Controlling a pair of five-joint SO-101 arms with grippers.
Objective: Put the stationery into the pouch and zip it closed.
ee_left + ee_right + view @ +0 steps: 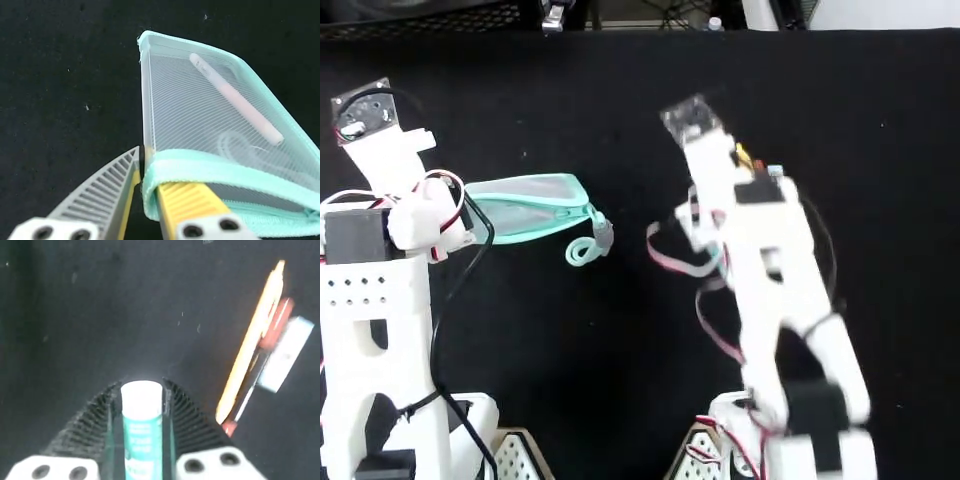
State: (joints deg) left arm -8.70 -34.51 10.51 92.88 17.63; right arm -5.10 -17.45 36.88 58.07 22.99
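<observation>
Above the black tabletop (620, 100), the mint mesh pouch (200, 115) hangs toward the left edge with a pale pen (235, 100) inside it. The left gripper (145, 167) pinches the pouch's zip-side rim. The right gripper (142, 400), near the tabletop's middle, clamps a white-and-teal tube (142, 440). Beside it lie an orange pen (252, 340), a red pen (274, 330) and a white eraser (285, 360), bunched together

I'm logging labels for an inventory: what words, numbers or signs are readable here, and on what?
No text is readable.
Tube in the right hand: white print on its teal label, too blurred to read.
Pen inside the pouch: faint marks near one end, too small to read.
Orange pen and white block: no print to be seen.
</observation>
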